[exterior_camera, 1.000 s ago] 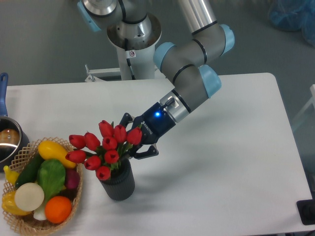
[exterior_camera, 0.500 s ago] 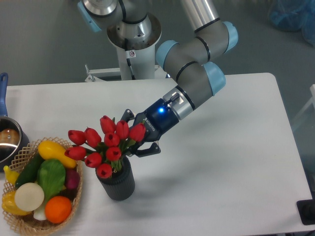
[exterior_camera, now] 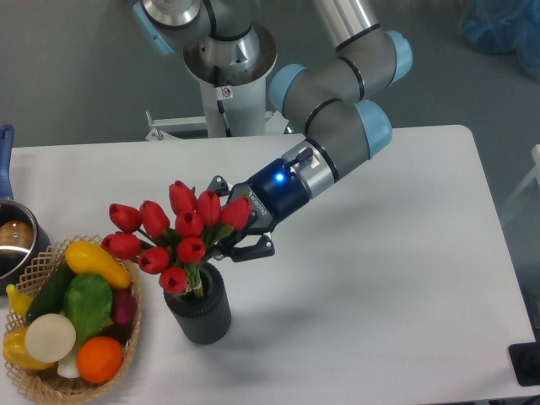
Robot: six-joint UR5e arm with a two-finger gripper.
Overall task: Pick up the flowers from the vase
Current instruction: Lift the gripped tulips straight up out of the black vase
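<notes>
The flowers [exterior_camera: 173,242] sit left of centre in the frame, a bunch of red buds with green leaves on thin green stems. The long axis of the bunch runs from the stems at lower right up to the buds at upper left, so the heads lean toward the left edge of the frame. The stem ends are in the round mouth of the vase [exterior_camera: 200,308], which stands upright on the white surface [exterior_camera: 380,295] just below the buds.

The gripper [exterior_camera: 224,226] reaches in from the right, behind the upper right part of the bunch. Its dark fingers [exterior_camera: 250,246] lie on either side of the stems and leaves just above the vase mouth; buds hide the contact point, but the bunch has risen with the gripper, so the fingers pinch the stems. A blue light shows on the gripper body. The arm [exterior_camera: 333,110] rises toward the top centre of the frame.

At lower left a wicker basket [exterior_camera: 34,381] holds vegetables and fruit: a yellow piece, a green pepper, a dark green piece, a white round piece, an orange and a purple piece. At the left edge, a metal pot [exterior_camera: 10,245] with a blue handle is partly cut off.
</notes>
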